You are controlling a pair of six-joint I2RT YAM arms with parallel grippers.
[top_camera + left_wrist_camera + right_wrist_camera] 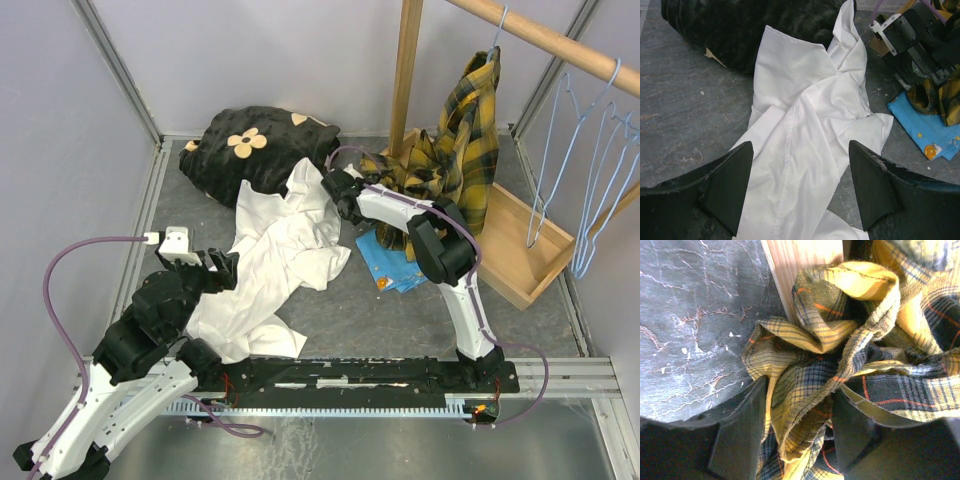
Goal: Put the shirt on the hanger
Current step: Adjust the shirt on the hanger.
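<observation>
Shirt (462, 150) heaped at a post (405, 70), its top hung high; jaws of the right gripper (797, 435) straddle a fold (grip unclear). Left gripper (800, 185) jaws apart over white garment (800, 125). Hangers (590, 170) on rail (540, 35). Grey bench (400, 320), pale walls (250, 60).

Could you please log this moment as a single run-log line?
phase: grasp | left gripper: open over white garment | right gripper: closing on shirt fold beside post

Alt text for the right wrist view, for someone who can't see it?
A bunched fold of the yellow-and-black plaid shirt sits between the fingers of the right gripper, low in frame. Behind: a pale wooden stand and grey marbled tabletop.
</observation>
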